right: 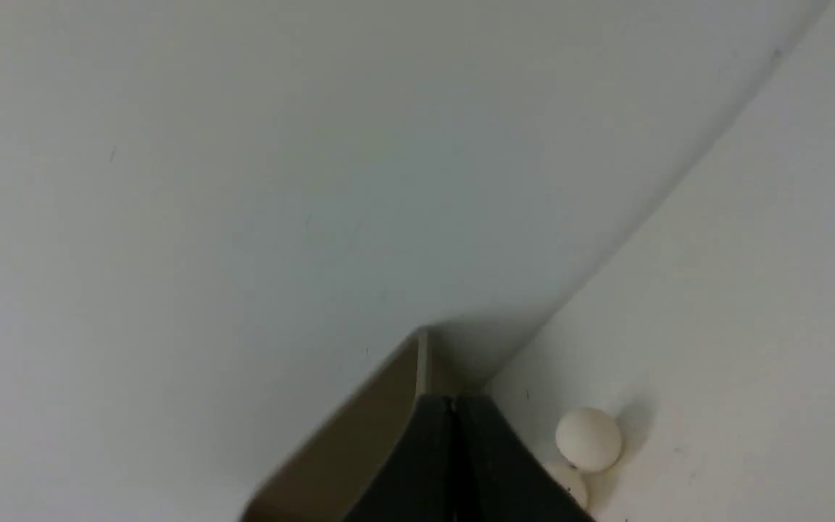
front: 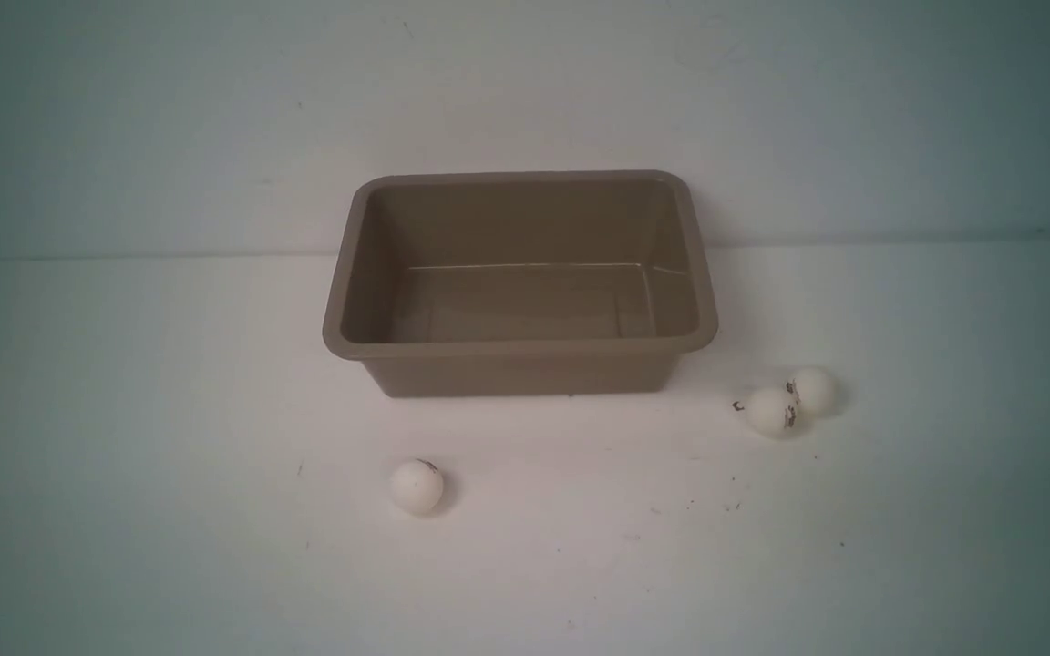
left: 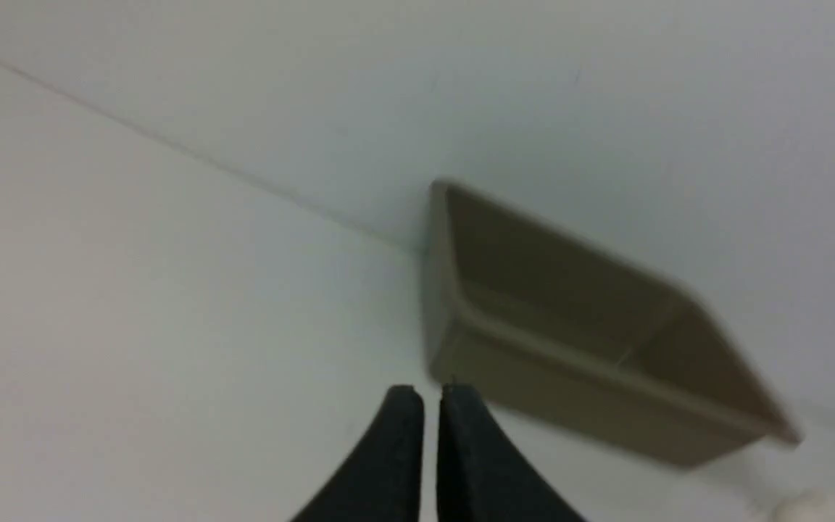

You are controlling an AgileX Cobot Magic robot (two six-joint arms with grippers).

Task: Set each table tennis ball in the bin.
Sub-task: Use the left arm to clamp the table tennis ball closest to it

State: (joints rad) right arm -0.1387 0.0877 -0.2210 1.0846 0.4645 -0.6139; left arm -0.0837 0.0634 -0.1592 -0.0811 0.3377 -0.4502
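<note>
One bin [front: 525, 349], upright on the table [front: 169, 456]. Left gripper [left: 430, 391] and right gripper [right: 454, 402]: both closed, nothing held. Three balls outside bin: one ball [front: 416, 486] in front, a pair [front: 771, 412] front-right, apparently touching.

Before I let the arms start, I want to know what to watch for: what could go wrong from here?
The two table tennis balls right of the bin sit close together, so reaching for one might knock the other away. The lone ball rests loose on the flat table and could roll if nudged. Both grippers are shut, so descending without opening would likely push a ball.
</note>
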